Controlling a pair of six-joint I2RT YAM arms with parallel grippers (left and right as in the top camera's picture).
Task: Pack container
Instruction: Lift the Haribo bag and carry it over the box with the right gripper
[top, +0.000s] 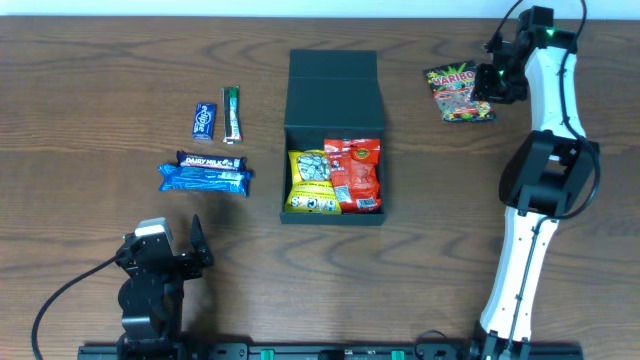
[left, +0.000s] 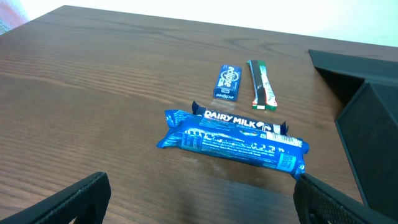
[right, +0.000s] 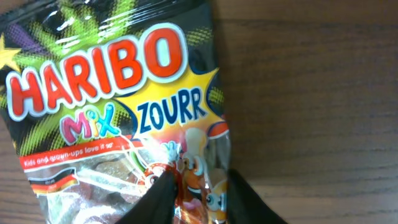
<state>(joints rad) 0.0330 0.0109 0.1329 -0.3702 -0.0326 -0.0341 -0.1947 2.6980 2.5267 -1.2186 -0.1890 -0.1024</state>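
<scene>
The left gripper is positioned near the front edge of the desk, at its left. Its fingers are spread wide and nothing is held between them.

Beyond it, four snacks are laid out on the desk. A small blue packet marked "eclipse" lies just beside a thin green and white stick; the writing on the stick cannot be read. Nearer the front, a dark bar marked "DAIRY MILK" lies touching a bright blue wrapper, whose print is too small to read. A strip of bare desk is left between these snacks and the container.

The container is placed at the middle of the desk, with its flap lid laid open toward the far edge. Two packets are held inside, side by side: a yellow packet at left and a red packet at right. The floor of the box is largely covered by them.

Bare desk separates the container from a black bag near the far right edge, marked "HARIBO", "MIX" and "ZOURR".

The right gripper is set over the bag's right end. Its fingers are drawn close together over the printed film; whether the bag is pinched cannot be told.
</scene>
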